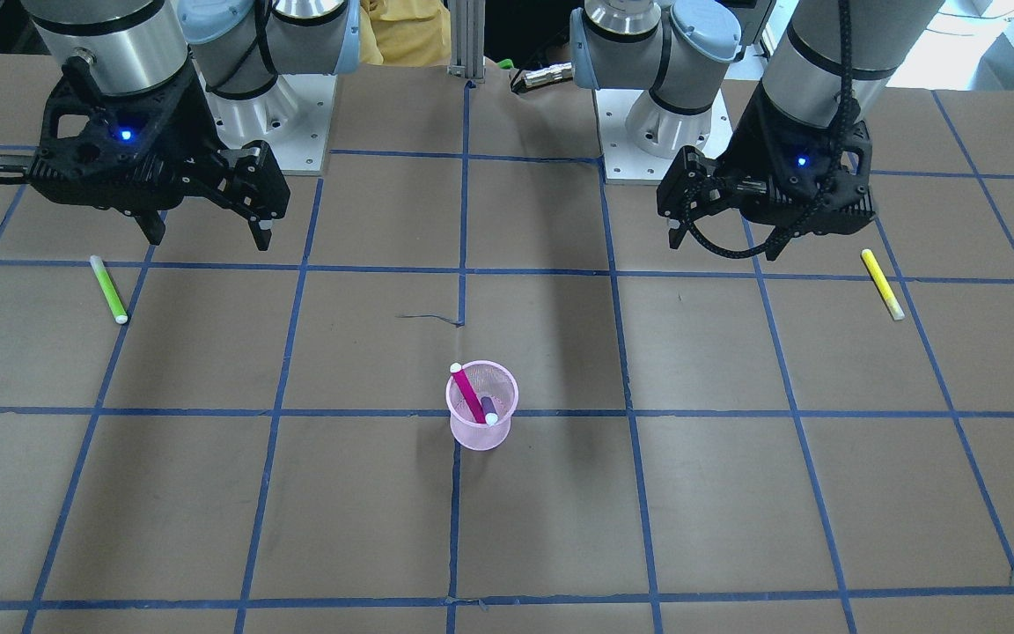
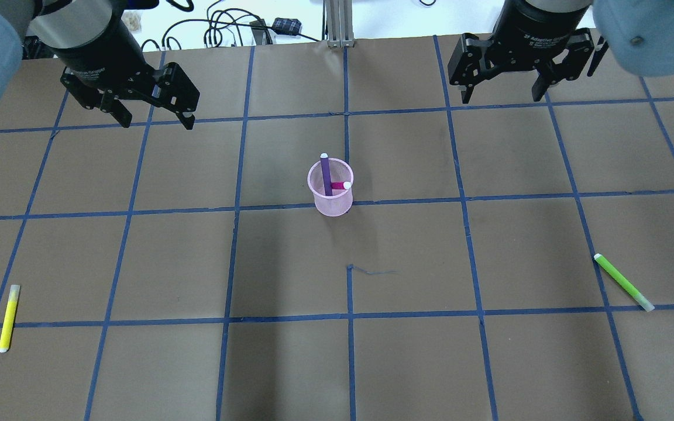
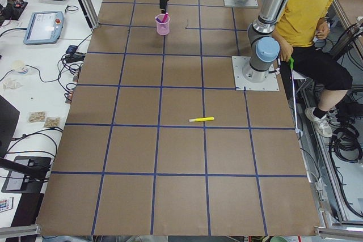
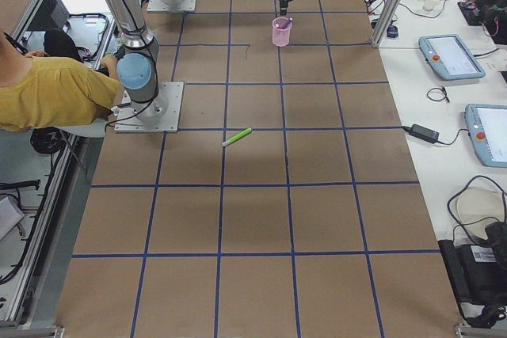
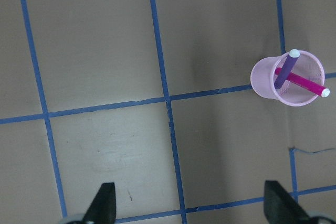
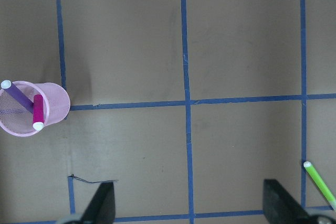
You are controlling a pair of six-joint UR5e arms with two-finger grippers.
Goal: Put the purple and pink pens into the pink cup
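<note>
A pink mesh cup stands upright near the table's middle. A purple pen and a pink pen both stand tilted inside it, crossing each other. The cup holds both in the front view too, as in the left wrist view and right wrist view. My left gripper is open and empty, raised, to the cup's left and about as far from me. My right gripper is open and empty, raised, to the cup's right and about as far from me.
A yellow pen lies on the table at my near left. A green pen lies at my near right. A person in a yellow shirt sits behind the robot bases.
</note>
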